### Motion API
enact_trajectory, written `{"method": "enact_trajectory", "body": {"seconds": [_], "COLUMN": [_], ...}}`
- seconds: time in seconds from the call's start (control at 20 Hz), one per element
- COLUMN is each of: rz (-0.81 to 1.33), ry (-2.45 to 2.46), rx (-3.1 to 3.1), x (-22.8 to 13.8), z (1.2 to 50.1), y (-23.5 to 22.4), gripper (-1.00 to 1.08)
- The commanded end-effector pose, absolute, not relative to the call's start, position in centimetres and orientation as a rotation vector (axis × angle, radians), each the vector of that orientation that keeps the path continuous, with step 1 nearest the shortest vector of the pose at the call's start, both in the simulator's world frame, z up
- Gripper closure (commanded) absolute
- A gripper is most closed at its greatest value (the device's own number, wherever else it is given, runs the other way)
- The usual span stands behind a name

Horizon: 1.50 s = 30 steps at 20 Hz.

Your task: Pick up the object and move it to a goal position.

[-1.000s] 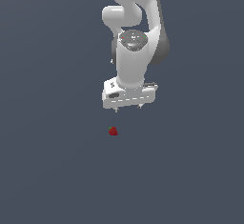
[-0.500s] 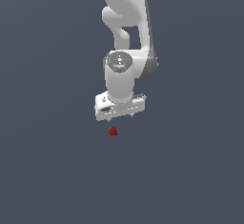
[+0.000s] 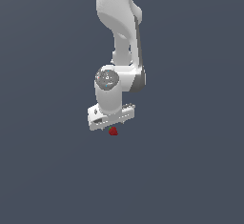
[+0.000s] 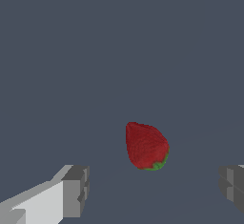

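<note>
The object (image 3: pixel 113 131) is a tiny red strawberry-like lump with a green top, lying on the dark grey floor. In the exterior view the white gripper (image 3: pixel 111 126) sits directly over it, its body just above the object in the picture. The wrist view shows the object (image 4: pixel 146 146) large and close, lying between the two grey fingertips (image 4: pixel 75 191), which stand wide apart and touch nothing. The gripper (image 4: pixel 155 187) is open.
The white arm (image 3: pixel 119 37) rises from the gripper toward the top of the exterior view. Only flat dark grey floor (image 3: pixel 190 170) surrounds the object.
The gripper has come down and shifted toward the exterior view's left, from well above the object to right on top of it. The object has not moved.
</note>
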<state>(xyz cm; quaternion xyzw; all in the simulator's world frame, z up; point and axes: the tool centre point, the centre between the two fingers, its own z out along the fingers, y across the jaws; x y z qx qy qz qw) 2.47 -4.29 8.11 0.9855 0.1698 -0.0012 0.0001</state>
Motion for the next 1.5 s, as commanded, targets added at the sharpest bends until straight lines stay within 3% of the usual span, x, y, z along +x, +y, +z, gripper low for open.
{"method": "enact_trajectory", "body": {"seconds": [0.0, 1.1, 1.15, 1.45], "rz": [0.000, 0.000, 0.000, 0.000], "ry": [0.552, 0.557, 0.557, 0.557], "rx": [3.093, 3.092, 3.092, 3.092], "x": [2.6, 2.6, 2.6, 2.6], "z": [7.5, 2.2, 2.2, 2.2], "y": [-4.7, -4.9, -4.9, -4.9], "gripper": [-0.92, -0.92, 1.08, 1.08]}}
